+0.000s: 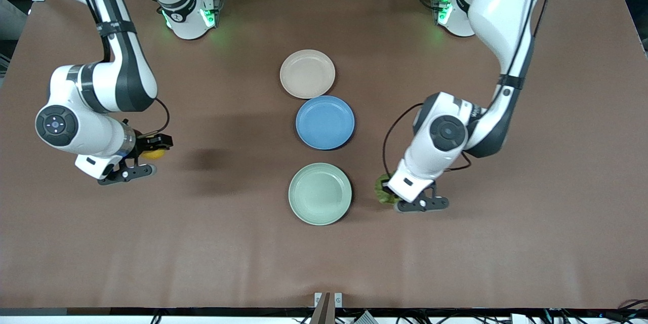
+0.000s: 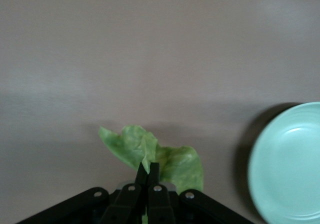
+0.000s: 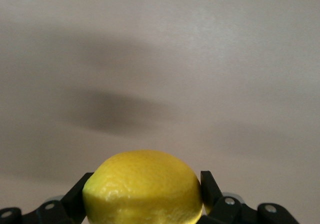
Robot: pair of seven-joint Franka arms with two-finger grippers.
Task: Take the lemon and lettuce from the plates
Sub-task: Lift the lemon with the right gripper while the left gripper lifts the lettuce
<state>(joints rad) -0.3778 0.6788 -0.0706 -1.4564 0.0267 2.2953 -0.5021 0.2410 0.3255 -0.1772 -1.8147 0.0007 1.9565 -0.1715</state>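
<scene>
Currently: right gripper [image 1: 152, 148] clamped on lemon [image 1: 153, 153], up in the air over bare brown table [image 1: 253, 253] toward the right arm's end, well apart from all plates. From the right wrist view, lemon [image 3: 143, 186] wedged crosswise between the two black fingers [image 3: 209, 190], one pad on each flank, yellow bulk filling the gap and bulging forward past the tips. Dark soft shadow on the tabletop under it.

Left gripper [image 1: 386, 193] pinched tight on lettuce [image 1: 382, 188], over bare table just beside mint green plate [image 1: 320, 194], toward the left arm's end. From the left wrist view, fingers [image 2: 153, 176] pressed together with the leaf caught at their tips; lettuce [image 2: 150, 154] fanning outward from the pinch, crinkled, one lobe spread to each side. Edge of mint plate [image 2: 290, 164] visible alongside, not touching the leaf.

Three plates in a line mid-table, all bare: beige-pink plate [image 1: 307, 74] farthest from the front camera, blue plate [image 1: 325, 122] in the middle and touching or overlapping the beige-pink rim, mint green nearest, apart from the blue.
</scene>
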